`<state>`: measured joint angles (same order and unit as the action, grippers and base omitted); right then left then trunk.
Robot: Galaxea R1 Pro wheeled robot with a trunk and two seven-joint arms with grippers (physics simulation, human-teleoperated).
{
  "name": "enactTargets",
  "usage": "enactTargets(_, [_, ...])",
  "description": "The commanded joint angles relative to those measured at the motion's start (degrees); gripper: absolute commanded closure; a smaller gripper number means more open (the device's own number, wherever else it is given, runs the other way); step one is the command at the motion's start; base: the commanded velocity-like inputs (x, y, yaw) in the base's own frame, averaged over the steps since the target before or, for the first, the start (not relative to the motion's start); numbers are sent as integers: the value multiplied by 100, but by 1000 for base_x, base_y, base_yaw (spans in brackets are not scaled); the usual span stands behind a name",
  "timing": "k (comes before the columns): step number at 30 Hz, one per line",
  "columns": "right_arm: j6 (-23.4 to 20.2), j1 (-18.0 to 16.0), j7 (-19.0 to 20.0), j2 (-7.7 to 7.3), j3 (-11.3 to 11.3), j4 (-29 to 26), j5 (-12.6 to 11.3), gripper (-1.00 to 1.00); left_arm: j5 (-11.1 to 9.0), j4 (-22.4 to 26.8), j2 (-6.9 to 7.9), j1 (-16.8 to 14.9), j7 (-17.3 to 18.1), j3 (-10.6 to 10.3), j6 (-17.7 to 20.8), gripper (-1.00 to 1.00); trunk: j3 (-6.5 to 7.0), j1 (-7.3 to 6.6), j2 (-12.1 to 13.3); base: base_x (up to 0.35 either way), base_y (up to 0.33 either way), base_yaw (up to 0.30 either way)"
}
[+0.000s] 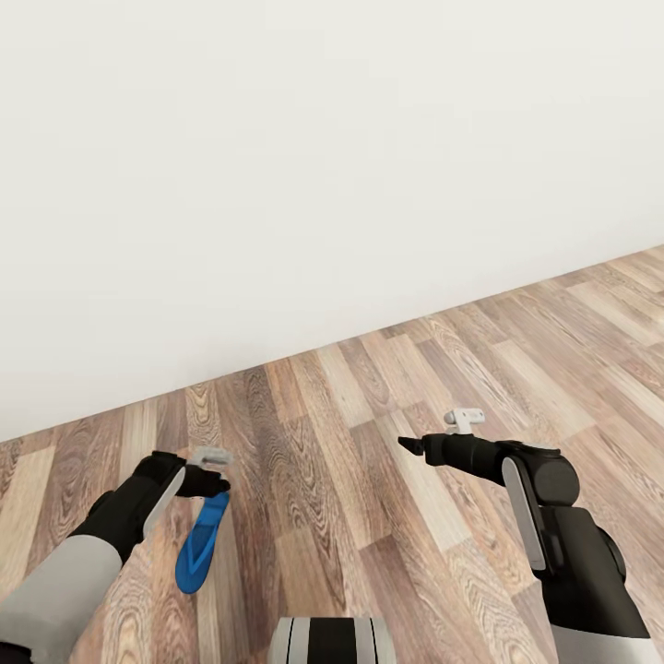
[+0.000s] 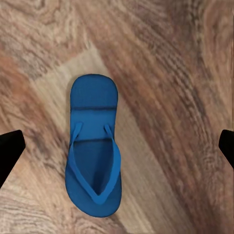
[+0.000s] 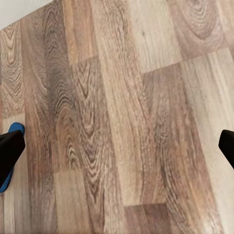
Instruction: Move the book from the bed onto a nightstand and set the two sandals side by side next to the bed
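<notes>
- Beneath the left claw (image 1: 218,481), one blue sandal (image 2: 93,152) lies flat on the wood floor (image 1: 387,480), fingers spread wide, released.
- Right claw (image 1: 410,446) released, well apart from the sandal over bare planks.
- White wall (image 1: 323,166) bounds the floor beyond.

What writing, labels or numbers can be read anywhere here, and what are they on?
None can be read.
The blue sandal is plain, with no brand or lettering.
The wood floor, the white wall and both arms carry no text.

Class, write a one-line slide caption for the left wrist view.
Left gripper open above a blue sandal lying strap-up on the wood-plank floor.
</notes>
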<state>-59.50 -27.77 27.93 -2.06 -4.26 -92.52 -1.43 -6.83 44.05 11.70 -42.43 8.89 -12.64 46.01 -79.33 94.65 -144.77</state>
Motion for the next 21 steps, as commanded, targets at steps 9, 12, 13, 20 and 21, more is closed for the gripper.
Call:
enactTargets(9, [-34,-1,10,2,-5,-8,-15,-100,-39,313,30,80,-293,-10,15,-100,-5,-1,-2,0,0,0])
enactTargets(12, [-31,-1,11,3,-5,-8,-15,-100,-35,327,30,121,-320,-6,10,-100,-5,-1,-2,0,0,0])
enactTargets(13, [-30,-1,11,1,-5,-7,-15,-100,-34,330,31,130,-330,-5,7,-100,-5,-1,-2,0,0,0])
enactTargets(20, [-28,3,11,-3,-5,-10,-15,-100,-29,338,45,160,-406,-3,-62,-100,-5,-1,-2,0,0,0])
enactTargets(21, [-27,8,11,-3,-5,-10,-15,-100,-27,337,48,164,-423,-1,-84,-100,-5,-1,-2,0,0,0])
